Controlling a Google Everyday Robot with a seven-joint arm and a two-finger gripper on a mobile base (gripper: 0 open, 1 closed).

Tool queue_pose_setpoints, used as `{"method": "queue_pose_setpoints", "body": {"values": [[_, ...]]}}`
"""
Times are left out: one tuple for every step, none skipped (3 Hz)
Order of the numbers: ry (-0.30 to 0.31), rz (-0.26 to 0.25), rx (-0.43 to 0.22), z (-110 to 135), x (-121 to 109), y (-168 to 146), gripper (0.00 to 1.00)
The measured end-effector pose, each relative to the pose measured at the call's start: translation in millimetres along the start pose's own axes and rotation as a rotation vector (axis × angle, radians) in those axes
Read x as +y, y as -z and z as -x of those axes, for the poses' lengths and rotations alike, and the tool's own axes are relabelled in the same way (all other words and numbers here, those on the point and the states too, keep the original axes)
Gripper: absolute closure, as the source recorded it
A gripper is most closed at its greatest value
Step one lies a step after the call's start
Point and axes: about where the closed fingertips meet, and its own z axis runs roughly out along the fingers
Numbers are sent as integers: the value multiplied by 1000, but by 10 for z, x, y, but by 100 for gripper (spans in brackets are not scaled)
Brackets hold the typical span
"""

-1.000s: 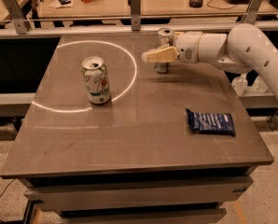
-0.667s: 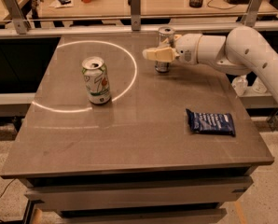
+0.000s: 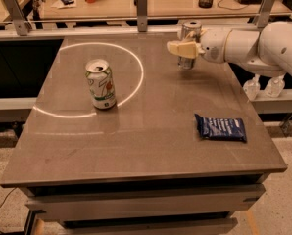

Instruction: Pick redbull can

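The redbull can (image 3: 190, 32) is just above the brown table near its far right edge, clasped around the middle by the gripper (image 3: 181, 49) reaching in from the right. A white can (image 3: 100, 84) stands left of centre and a blue packet (image 3: 220, 128) lies by the right edge, with bare surface between them.

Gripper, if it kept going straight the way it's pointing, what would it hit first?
Most likely the redbull can, which sits right at the gripper over the far side of the table. Past it the way looks free, though depth is unclear.
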Motion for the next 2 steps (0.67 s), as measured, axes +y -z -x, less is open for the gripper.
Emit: {"method": "queue_pose_setpoints", "body": {"values": [[58, -34, 35, 321, -134, 353, 100], [101, -12, 64, 511, -253, 580, 100]]}}
